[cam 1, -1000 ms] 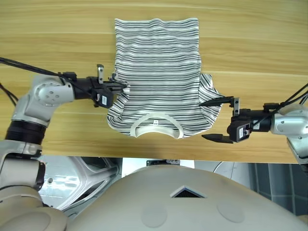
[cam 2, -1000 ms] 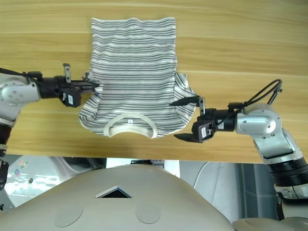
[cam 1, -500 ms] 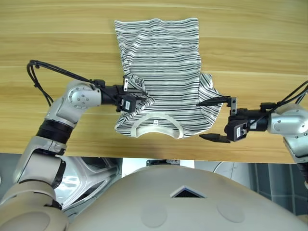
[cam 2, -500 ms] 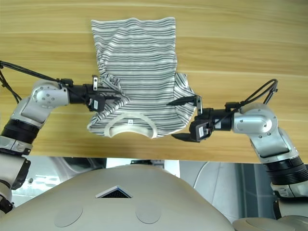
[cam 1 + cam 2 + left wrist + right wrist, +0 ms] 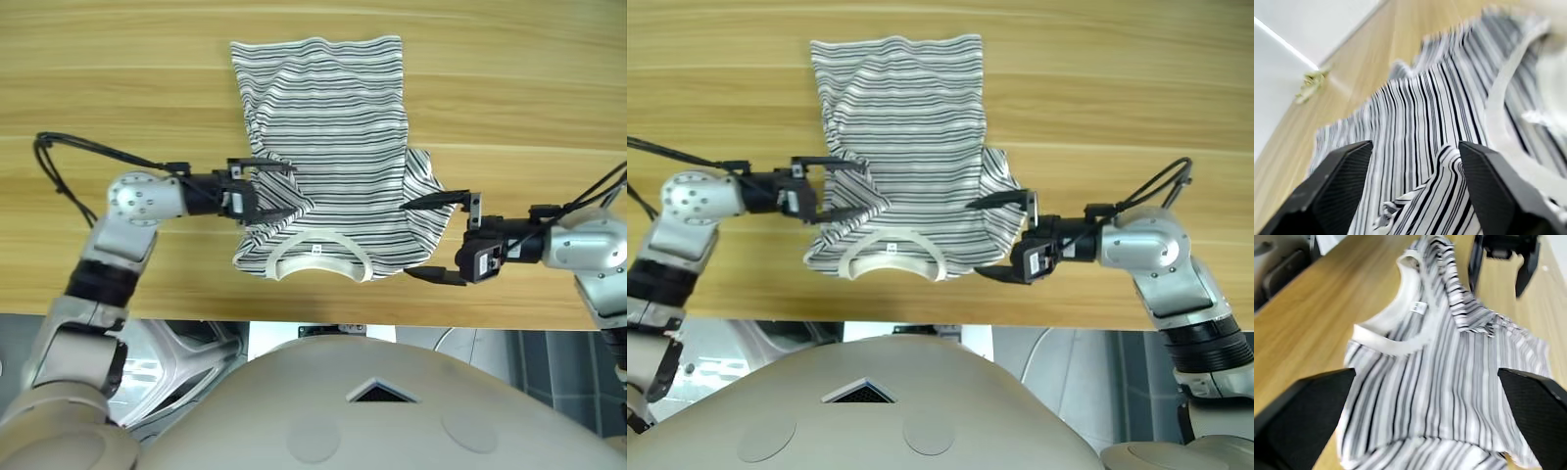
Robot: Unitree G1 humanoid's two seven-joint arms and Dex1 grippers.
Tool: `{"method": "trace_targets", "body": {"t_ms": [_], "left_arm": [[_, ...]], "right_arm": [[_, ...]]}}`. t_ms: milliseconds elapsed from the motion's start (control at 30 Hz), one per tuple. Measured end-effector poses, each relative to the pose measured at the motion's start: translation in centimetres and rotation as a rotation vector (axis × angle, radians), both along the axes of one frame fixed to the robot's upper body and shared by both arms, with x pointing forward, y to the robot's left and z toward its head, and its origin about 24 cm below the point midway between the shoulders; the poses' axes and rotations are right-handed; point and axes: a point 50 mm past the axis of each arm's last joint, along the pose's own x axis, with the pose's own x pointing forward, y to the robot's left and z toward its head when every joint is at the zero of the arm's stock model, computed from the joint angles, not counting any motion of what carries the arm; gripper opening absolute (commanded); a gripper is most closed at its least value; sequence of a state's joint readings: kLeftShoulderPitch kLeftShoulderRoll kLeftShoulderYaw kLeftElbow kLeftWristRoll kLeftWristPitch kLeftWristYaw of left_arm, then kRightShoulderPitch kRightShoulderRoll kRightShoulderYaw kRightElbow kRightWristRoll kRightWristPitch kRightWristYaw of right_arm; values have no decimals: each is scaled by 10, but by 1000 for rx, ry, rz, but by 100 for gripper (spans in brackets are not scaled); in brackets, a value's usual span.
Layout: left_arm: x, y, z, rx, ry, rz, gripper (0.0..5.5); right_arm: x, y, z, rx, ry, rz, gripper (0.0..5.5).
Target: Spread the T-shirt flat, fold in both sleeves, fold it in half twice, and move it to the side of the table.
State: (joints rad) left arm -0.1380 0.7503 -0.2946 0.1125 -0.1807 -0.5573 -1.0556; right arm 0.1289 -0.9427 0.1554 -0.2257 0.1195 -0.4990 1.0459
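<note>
The black-and-white striped T-shirt point(image 5: 333, 117) lies on the wooden table point(image 5: 529, 98), white collar point(image 5: 320, 257) toward me. Its left sleeve point(image 5: 290, 199) is folded in over the body as a bunched flap. My left gripper point(image 5: 272, 187) stands open around that flap, one finger on each side, holding nothing; the left wrist view has the stripes between its fingers point(image 5: 1337, 191). The right sleeve point(image 5: 427, 181) still sticks out. My right gripper point(image 5: 434, 238) is open at the sleeve's outer edge, its fingers point(image 5: 1298, 416) spread wide over the cloth point(image 5: 1449, 382).
Bare wood stretches to the left point(image 5: 98, 88) and right point(image 5: 529, 176) of the shirt. The table's near edge point(image 5: 196, 313) runs just below the collar. Black cables point(image 5: 69, 147) loop from my left arm above the tabletop.
My left gripper carried the left sleeve inward over the shirt, then opened and let it go. My right gripper edged slightly closer to the right sleeve, staying open.
</note>
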Motion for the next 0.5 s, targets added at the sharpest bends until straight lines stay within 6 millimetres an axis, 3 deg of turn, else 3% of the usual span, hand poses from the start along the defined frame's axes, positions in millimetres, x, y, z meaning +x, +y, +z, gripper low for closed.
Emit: {"method": "trace_targets", "body": {"t_ms": [133, 200, 300, 367, 467, 500], "left_arm": [[-1, 23, 26, -68, -28, 47, 434], [1, 31, 25, -37, -41, 91, 468], [1, 34, 16, -3, -42, 121, 473], [0, 32, 3, 12, -26, 137, 473], [-3, 33, -12, 51, 1, 160, 473], [-3, 34, -14, 52, 0, 171, 473]], "right_arm": [[27, -34, 45, 40, -223, -218, 540], [37, -59, 50, -78, -298, -348, 540], [44, -94, 36, -287, -314, -503, 540], [44, -110, 14, -421, -266, -550, 540], [38, -116, -19, -540, -165, -522, 540], [39, -117, -21, -541, -164, -516, 540]]}}
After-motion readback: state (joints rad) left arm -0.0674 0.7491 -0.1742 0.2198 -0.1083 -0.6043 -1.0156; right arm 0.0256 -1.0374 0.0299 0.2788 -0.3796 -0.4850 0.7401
